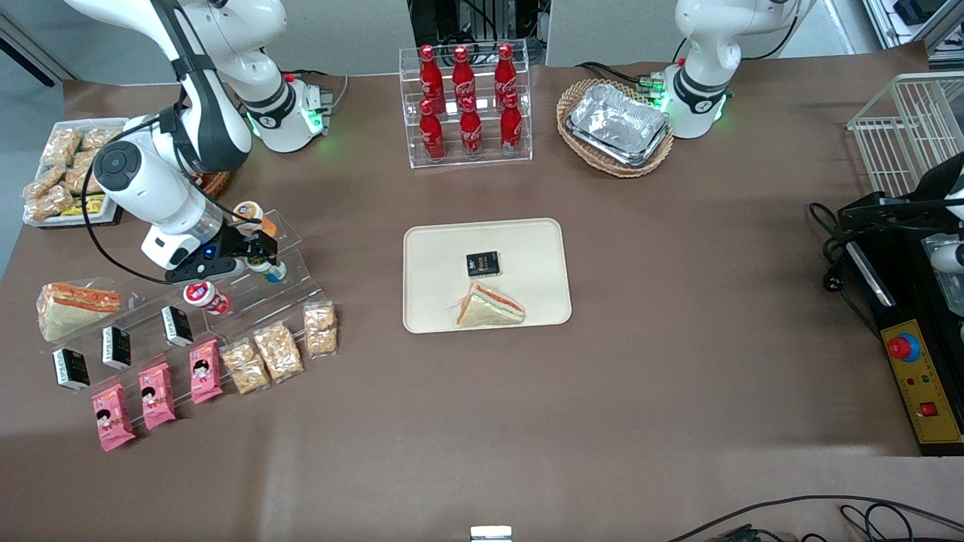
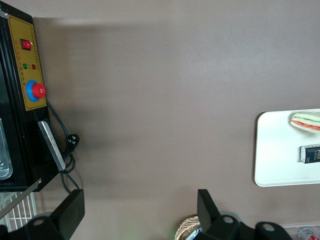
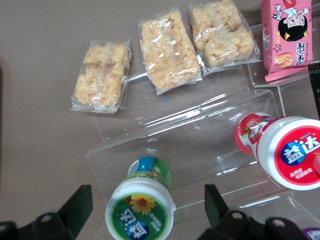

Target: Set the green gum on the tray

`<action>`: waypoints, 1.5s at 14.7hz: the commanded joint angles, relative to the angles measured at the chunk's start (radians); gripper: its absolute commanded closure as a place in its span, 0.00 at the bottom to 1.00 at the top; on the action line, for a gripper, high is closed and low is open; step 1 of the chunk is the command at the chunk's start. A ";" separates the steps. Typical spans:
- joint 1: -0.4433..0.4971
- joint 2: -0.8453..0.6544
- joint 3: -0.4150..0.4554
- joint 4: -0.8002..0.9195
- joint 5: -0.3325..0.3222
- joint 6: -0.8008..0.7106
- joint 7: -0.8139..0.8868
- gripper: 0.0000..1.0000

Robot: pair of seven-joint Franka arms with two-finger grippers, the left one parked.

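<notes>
- Right wrist view: gripper spread open, one finger on each side of the green gum, neither finger seen touching it.
- Green gum upright on a step of the clear stand, green-rimmed lid facing the camera; not yet grasped, not yet lifted.
- Red-lidded bottle standing on the same stand, just beside the gum; to be left alone.
- Three snack packets on the lowest step of the stand, clear of the fingers.
- Front view: gripper low over the clear stand at the working arm's end of the table; green gum just visible at the fingertips.
- Orange-lidded bottle on the stand, farther from the front camera than the gripper.
- Tray at mid-table, well apart from the gum; already carrying a sandwich and a small black box.
- Bare tray surface available around both items for the set-down.
- Progress, as judged: approach still under way; nothing of the transfer itself done.
- Remaining, as judged: finish the approach, close on the gum, lift clear of the stand, carry across to the tray, lower onto a bare spot, release.
- Caution, as judged: close spacing to the red-lidded bottle; possible knock during closing or lifting.
</notes>
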 commanded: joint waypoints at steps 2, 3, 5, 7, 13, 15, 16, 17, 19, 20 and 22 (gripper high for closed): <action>0.010 -0.008 -0.006 -0.048 0.009 0.065 -0.015 0.02; 0.010 -0.002 -0.006 -0.048 0.009 0.067 -0.015 0.04; 0.010 0.009 -0.006 -0.048 0.009 0.077 -0.015 0.14; 0.013 0.021 -0.006 -0.048 0.009 0.082 -0.015 0.22; 0.024 0.037 -0.006 -0.046 0.009 0.088 -0.017 0.59; 0.024 0.037 -0.006 -0.045 0.009 0.087 -0.017 0.81; 0.023 0.034 -0.006 -0.040 0.007 0.084 -0.018 0.91; 0.024 0.029 -0.006 -0.035 0.007 0.076 -0.018 0.95; 0.021 0.014 -0.006 -0.008 0.006 0.055 -0.029 0.96; 0.021 0.003 -0.008 0.023 0.004 0.015 -0.038 0.97; 0.010 -0.009 -0.011 0.101 -0.002 -0.082 -0.049 0.98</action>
